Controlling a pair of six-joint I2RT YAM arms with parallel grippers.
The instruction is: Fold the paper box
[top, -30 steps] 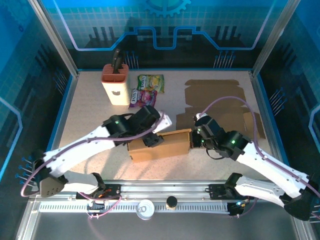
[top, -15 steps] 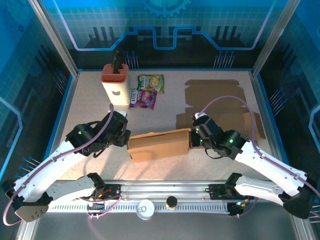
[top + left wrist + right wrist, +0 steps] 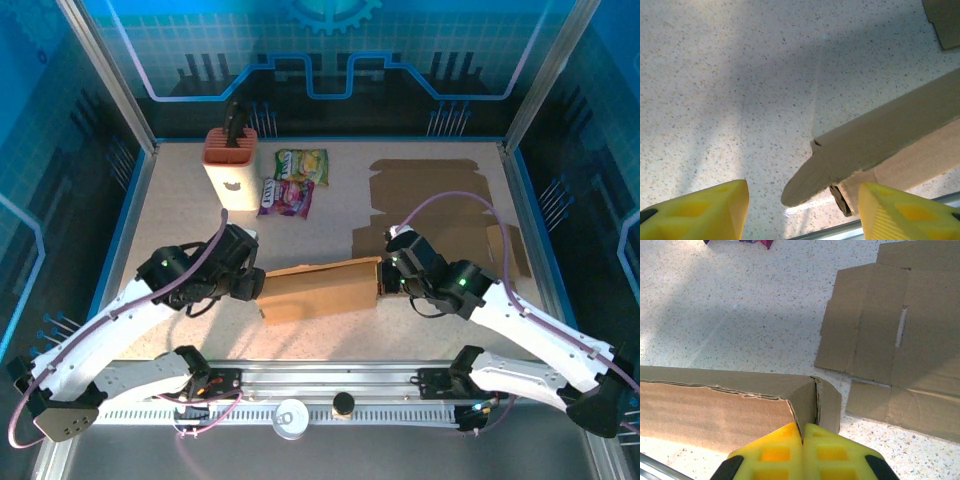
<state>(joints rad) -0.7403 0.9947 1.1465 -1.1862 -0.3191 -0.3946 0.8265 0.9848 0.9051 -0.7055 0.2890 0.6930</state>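
Brown paper box point(image 3: 320, 290) lies mid-way across the table point(image 3: 180, 200), long axis left-to-right, right end apparently pinched in the closed right gripper point(image 3: 386, 280), left end just beside the open-fingered left gripper point(image 3: 250, 286).

White arms point(image 3: 545, 335) — yellow fingers point(image 3: 827, 450)

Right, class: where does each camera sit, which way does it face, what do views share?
Top external: above and behind, facing down at the table; both arms, left hand, right hand.
Left wrist: on the left arm, facing down past its open yellow fingers at the cardboard box.
Right wrist: on the right arm, facing down; shut fingers grip the box.
Shared: all show the box.
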